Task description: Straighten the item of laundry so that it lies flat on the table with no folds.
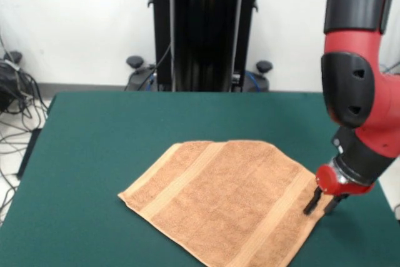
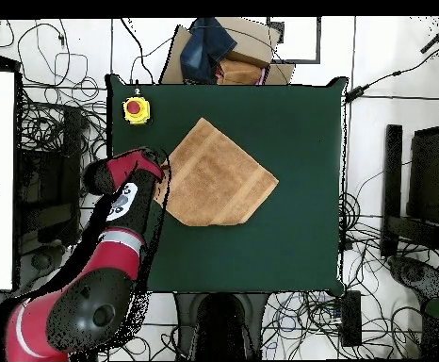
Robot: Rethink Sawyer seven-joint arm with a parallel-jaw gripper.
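Nearest the camera, the orange-tan towel (image 1: pixel 228 201) lay spread at an angle on the green table (image 1: pixel 100 148), its near corner running off the bottom of the front view. It looked mostly flat, with a stripe band near each short end, though the far edge seemed folded over where a corner would be. At the towel's right-hand corner in the front view, the gripper (image 1: pixel 323 202) stood with its two dark fingers (image 1: pixel 310 202) slightly parted, tips at the towel's edge, grasping nothing visibly. Overhead, a yellow box with a red button (image 2: pixel 136 109) sat near a table corner.
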